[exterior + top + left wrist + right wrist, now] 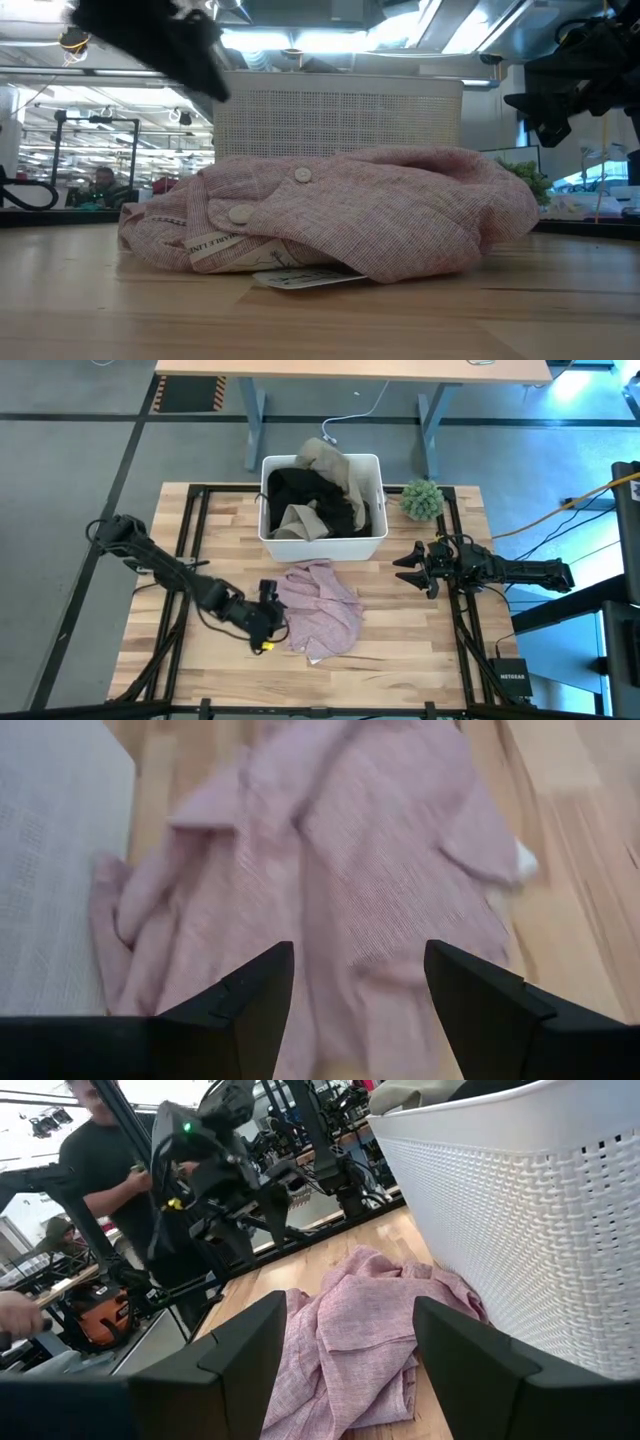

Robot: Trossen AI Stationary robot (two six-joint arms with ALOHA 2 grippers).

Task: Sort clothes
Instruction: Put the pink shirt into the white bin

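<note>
Where planks end — grey floor (80,470), desk (350,368)

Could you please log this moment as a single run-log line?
left gripper: open, beside pink garment | right gripper: open, empty, right of white bin | black, beige garments in bin

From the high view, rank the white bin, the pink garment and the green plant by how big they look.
1. white bin
2. pink garment, nearly as large spread out
3. green plant, clearly smallest
</note>
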